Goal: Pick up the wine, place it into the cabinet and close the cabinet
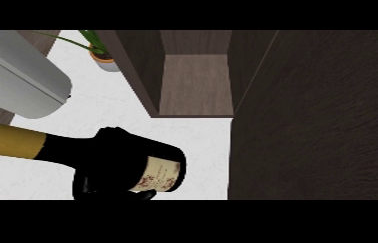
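The wine bottle point(161, 174) lies nearly level close under the view. Its gold foil neck points left and its cream label with red print faces right. My left hand point(94, 184) is curled round the dark body, and the black fingers blend with the glass. The bottle hangs above the white counter point(199, 142), in front and to the left of the cabinet point(196, 82). That cabinet is dark wood with a brown shelf floor showing inside. Its door point(306, 117) stands open on the right. My right hand is out of view.
A big grey rounded body point(29, 82) fills the upper left. A potted plant point(103, 54) stands at the back, just left of the cabinet's side wall. The open door panel takes up the whole right side.
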